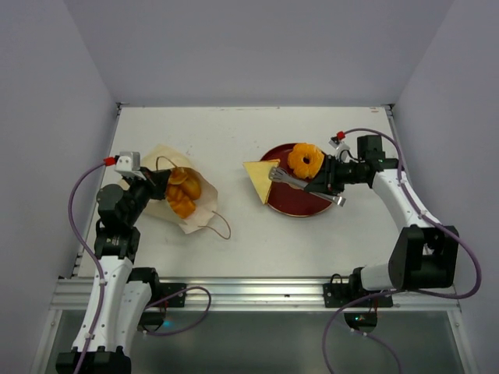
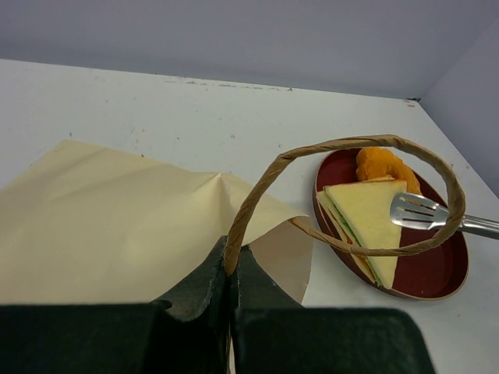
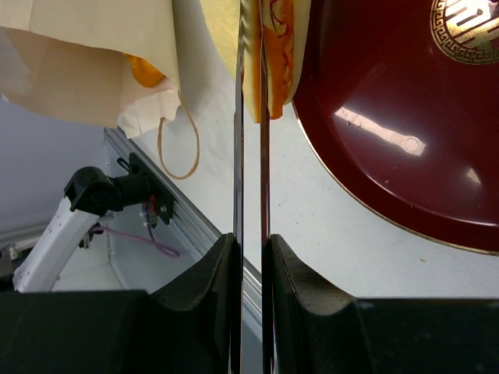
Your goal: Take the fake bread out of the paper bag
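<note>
Bag point(image 2: 117, 226): on its side to my left; long axis slants far-left to near-right; mouth faces right
Bread: golden pieces point(image 1: 183, 193) bunched in the bag's mouth; doughnut point(image 1: 306, 160) on the red plate point(image 1: 300, 204), sandwich in the tongs
Left gripper point(image 2: 231, 269): clenched on the bag's loop handle point(image 2: 343, 144)
Right gripper point(image 3: 251, 241): I grasp metal tongs point(image 1: 300, 185); tips at the sandwich

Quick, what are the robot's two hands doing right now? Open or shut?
Left gripper: closed on the bag handle.
Right gripper: closed on the metal tongs.
</note>
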Action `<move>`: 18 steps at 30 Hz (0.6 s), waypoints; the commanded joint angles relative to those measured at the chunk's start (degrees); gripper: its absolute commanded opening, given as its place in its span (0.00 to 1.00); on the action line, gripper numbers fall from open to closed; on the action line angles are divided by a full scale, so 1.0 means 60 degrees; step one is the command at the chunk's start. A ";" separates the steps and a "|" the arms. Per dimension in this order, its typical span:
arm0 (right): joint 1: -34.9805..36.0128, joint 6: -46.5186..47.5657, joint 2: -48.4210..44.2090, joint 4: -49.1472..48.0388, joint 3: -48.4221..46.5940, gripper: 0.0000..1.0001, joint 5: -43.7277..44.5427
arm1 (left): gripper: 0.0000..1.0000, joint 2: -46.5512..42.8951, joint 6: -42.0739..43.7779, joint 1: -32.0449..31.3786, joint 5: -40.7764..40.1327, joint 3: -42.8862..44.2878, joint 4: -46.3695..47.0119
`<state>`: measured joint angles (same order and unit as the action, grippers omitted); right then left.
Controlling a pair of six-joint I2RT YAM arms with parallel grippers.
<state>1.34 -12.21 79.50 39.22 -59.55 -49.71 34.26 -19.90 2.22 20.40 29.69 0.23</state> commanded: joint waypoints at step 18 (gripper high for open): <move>-0.0854 -0.0251 0.1441 -0.0238 -0.0505 0.24 -0.0752 | 0.00 -0.0129 0.0138 -0.0033 0.0276 0.0398 0.0255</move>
<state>-3.53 -13.52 87.96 38.81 -59.90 -51.16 34.11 -19.88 2.22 20.86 29.69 -0.21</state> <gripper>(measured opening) 0.254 0.025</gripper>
